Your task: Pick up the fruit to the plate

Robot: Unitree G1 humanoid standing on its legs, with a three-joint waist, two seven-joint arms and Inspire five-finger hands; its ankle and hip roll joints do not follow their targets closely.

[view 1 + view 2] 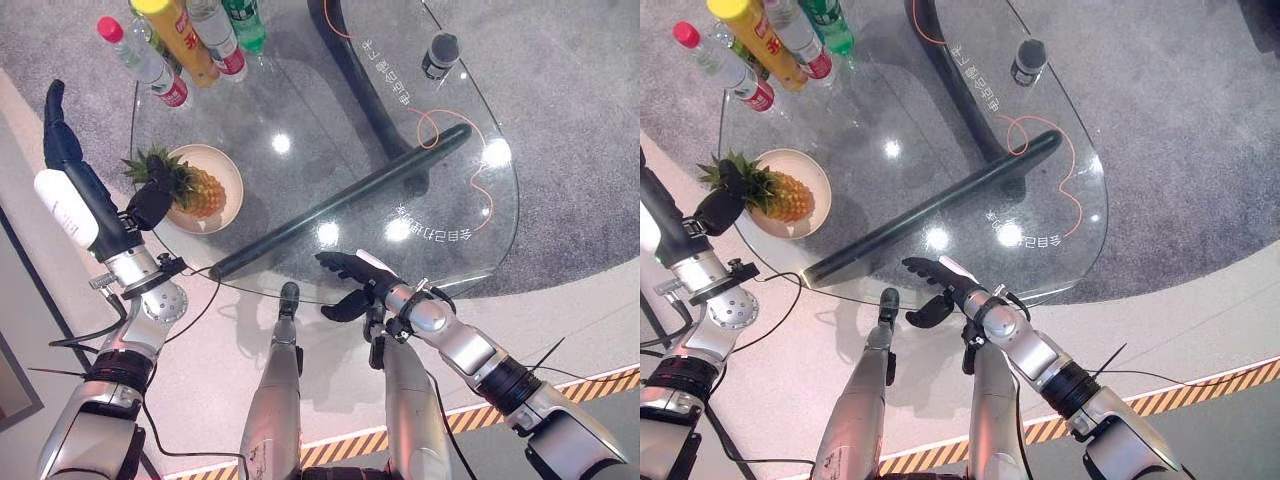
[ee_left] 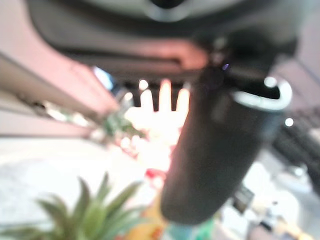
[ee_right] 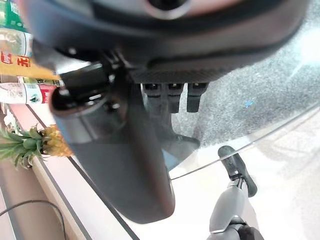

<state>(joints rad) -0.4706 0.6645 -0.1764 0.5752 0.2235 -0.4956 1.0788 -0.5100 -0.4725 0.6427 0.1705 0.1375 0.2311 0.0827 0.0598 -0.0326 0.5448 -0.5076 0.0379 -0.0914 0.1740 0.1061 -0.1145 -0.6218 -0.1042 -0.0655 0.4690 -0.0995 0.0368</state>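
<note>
Pineapple [image 1: 196, 190] lying in the beige plate [image 1: 228, 170] on the glass desk [image 1: 330, 130], left hand [image 1: 150, 203] at its crown, fingers open. Right hand [image 1: 352, 285] at the desk's near edge, fingers relaxed, holding nothing. Bottles [image 1: 185, 40] at the far corner.

Scene was brightly lit from overhead; round white glare spots dotted the glass table [image 1: 300, 120], w/ soft shadows on the grey carpet [image 1: 560, 90] beneath. Head views were sharp but bent at the edges. Left wrist view was badly blurred, washed out by a bright patch; pineapple [image 2: 95, 220] leaves out of focus
</note>
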